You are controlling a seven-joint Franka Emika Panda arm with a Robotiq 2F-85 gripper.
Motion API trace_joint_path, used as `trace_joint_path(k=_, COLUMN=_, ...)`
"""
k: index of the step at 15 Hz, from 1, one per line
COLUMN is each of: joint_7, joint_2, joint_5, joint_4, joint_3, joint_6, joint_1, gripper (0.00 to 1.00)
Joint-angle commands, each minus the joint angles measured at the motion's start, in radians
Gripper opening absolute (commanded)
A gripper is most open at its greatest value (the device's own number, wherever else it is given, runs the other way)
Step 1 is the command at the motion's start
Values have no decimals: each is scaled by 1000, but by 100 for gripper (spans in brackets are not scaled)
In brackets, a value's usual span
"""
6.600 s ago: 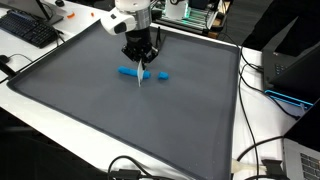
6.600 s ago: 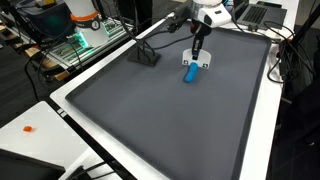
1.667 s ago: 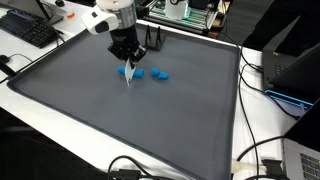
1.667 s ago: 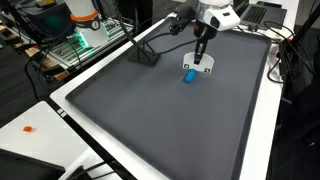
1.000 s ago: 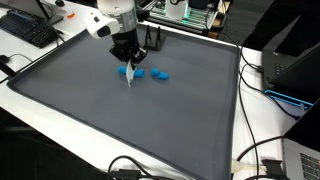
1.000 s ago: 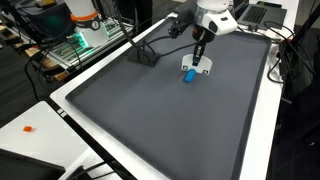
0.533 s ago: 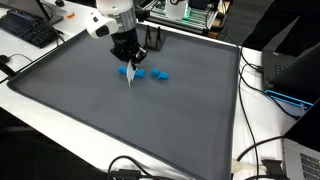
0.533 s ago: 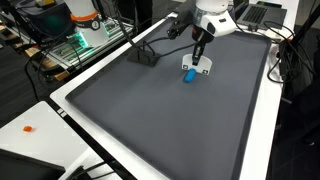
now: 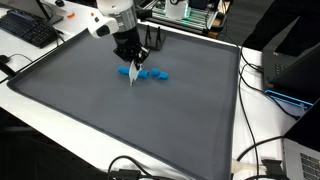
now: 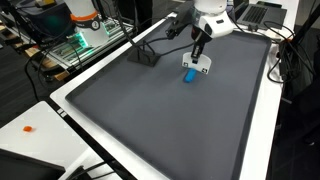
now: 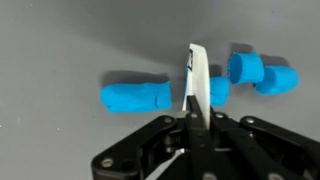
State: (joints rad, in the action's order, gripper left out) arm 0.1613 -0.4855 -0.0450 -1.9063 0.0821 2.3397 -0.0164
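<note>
My gripper (image 11: 197, 116) is shut on a thin white blade (image 11: 197, 80) that points down onto a row of blue dough pieces on the grey mat. In the wrist view a long blue piece (image 11: 135, 97) lies left of the blade, a short piece (image 11: 219, 91) right of it, and two small cut pieces (image 11: 245, 67) beyond. In both exterior views the gripper (image 9: 131, 58) (image 10: 198, 48) stands upright over the blue pieces (image 9: 150, 73) (image 10: 189, 73), with the blade tip (image 9: 133, 79) among them.
The large grey mat (image 9: 120, 120) has a raised dark grey border (image 10: 262, 110). A black stand (image 10: 147, 55) sits at the mat's far edge. A keyboard (image 9: 28, 30), cables and electronics (image 10: 85, 35) lie outside the mat.
My gripper with the blade has shifted a little along the blue row since half a second ago. Over the longer span the row has been split into separate pieces.
</note>
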Motion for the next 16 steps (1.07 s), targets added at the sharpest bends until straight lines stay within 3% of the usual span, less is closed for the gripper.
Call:
trace_joint_path(k=1, joint_7=16, joint_2=22, joint_5=-35, joint_4=-57, joint_3=20, joint_6=6, joint_1=10, gripper=1)
trace_joint_path(k=16, joint_7=8, joint_2=120, joint_5=32, joint_4=-49, joint_3=-8, joint_6=-2, joint_1=-3, gripper=1)
